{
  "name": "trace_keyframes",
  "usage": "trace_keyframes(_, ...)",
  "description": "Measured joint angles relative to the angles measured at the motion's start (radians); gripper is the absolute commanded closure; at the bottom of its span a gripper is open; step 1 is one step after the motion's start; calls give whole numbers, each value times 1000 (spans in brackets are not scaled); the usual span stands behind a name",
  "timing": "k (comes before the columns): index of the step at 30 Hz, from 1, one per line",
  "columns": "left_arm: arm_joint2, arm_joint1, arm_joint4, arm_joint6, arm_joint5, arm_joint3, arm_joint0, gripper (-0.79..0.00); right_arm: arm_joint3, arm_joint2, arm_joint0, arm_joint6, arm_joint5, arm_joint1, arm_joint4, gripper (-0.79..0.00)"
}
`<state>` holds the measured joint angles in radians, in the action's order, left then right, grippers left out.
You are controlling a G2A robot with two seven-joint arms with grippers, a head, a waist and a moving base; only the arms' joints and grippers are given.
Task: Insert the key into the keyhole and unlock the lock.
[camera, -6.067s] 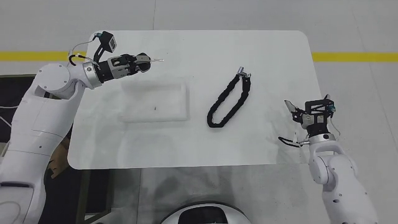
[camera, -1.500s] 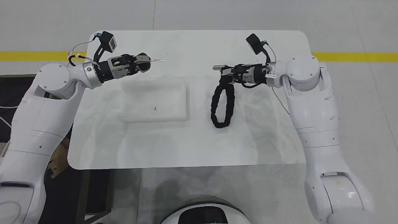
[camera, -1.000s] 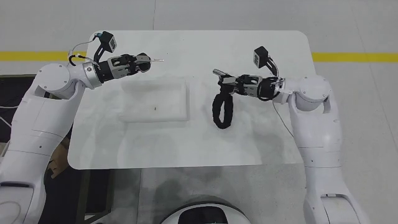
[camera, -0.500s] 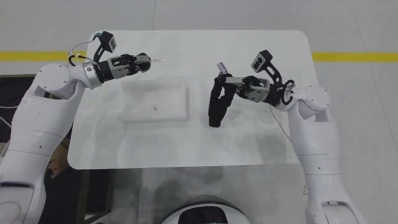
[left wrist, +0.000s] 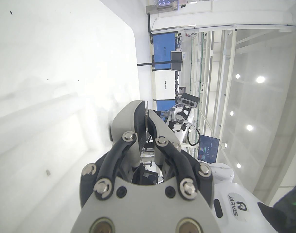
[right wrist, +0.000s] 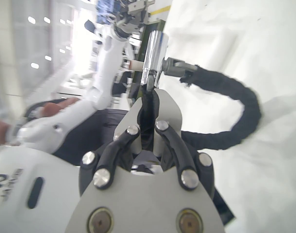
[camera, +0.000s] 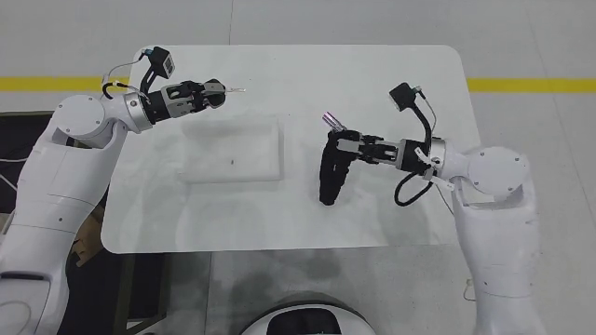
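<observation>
My left gripper (camera: 216, 93) hovers over the table's far left part, shut on a small silver key (camera: 235, 89) whose tip points right; in the left wrist view the key's thin edge (left wrist: 146, 118) shows between the pads. My right gripper (camera: 346, 143) is near the table's middle, shut on the black fabric-covered chain lock (camera: 330, 175) just behind its chrome lock body (camera: 331, 120). In the right wrist view the chrome cylinder (right wrist: 154, 54) stands beyond the fingertips and the black chain (right wrist: 238, 103) loops away to the side, hanging down above the table.
A white rectangular tray (camera: 233, 152) lies on the white table (camera: 410, 74) between the two grippers. The table's near edge and right part are bare. A yellow floor line (camera: 521, 85) runs under the table's far part.
The right arm came up from the near right corner, took hold of the chain lock and lifted it, then pulled back toward the near side, turning the lock body. The left arm kept still with the key.
</observation>
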<state>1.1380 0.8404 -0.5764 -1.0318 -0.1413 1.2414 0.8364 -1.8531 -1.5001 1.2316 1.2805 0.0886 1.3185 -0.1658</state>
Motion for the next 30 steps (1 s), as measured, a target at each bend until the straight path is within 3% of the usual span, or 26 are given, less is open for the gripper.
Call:
trace_keyframes(4,0,0,0,0,0,0,0,0,-57,-6,0,-32,85,-16,-116,0)
trace_keyframes(6,0,0,0,0,0,0,0,0,-56,-7,5,-68,91,-19,-102,0)
trace_keyframes(12,1,0,-1,1,-1,2,2,0,37,0,22,-159,67,-14,240,0)
trace_keyframes(17,85,-10,-61,36,26,122,112,0,143,50,11,-168,104,-7,510,0)
trace_keyframes(24,83,16,-263,-2,145,138,132,0,262,109,-34,-150,159,-2,627,0)
trace_keyframes(30,83,16,-257,-3,147,137,131,0,263,109,-35,-149,159,-2,626,0)
